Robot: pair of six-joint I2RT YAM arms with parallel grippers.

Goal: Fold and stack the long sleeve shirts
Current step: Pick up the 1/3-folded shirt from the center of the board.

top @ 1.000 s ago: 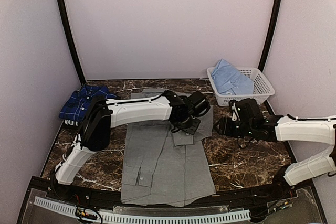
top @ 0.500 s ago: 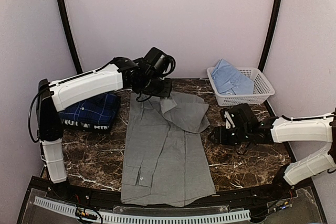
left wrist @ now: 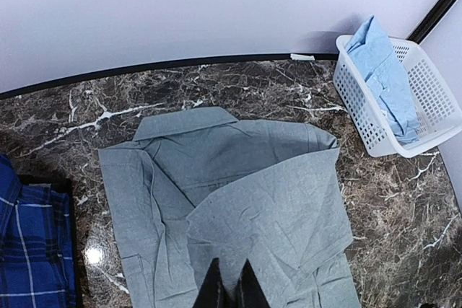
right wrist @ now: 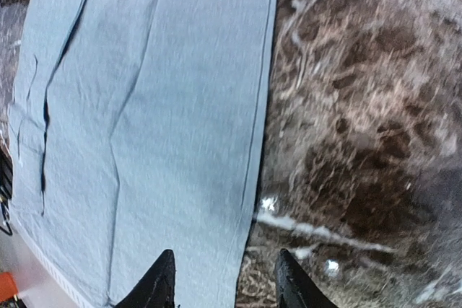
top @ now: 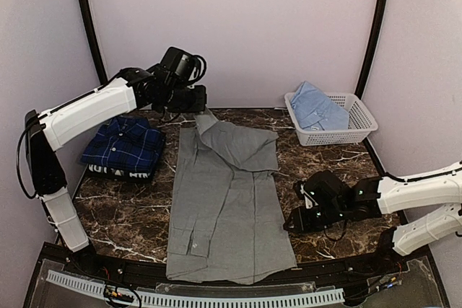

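Note:
The grey long sleeve shirt (top: 224, 207) lies flat down the middle of the marble table, collar at the far end. My left gripper (top: 198, 106) hangs above the collar end, shut on a corner of the shirt's folded-over upper part; the left wrist view shows the closed fingers (left wrist: 231, 283) pinching grey cloth (left wrist: 274, 200). My right gripper (top: 292, 221) is low at the shirt's right edge, open, its gap (right wrist: 224, 265) straddling the hem (right wrist: 263, 128). The navy plaid shirt (top: 123, 146) sits folded at the left. The light blue shirt (top: 314, 106) lies in the basket.
A white lattice basket (top: 361, 117) stands at the back right corner, also seen in the left wrist view as the basket (left wrist: 433, 99). Bare marble (top: 339, 178) lies between shirt and basket. Pale walls and black poles close in the table.
My left arm swung from over the shirt's middle up and a little back and left, drawing the grey cloth with it. My right arm came nearer and leftward, to the shirt's right edge.

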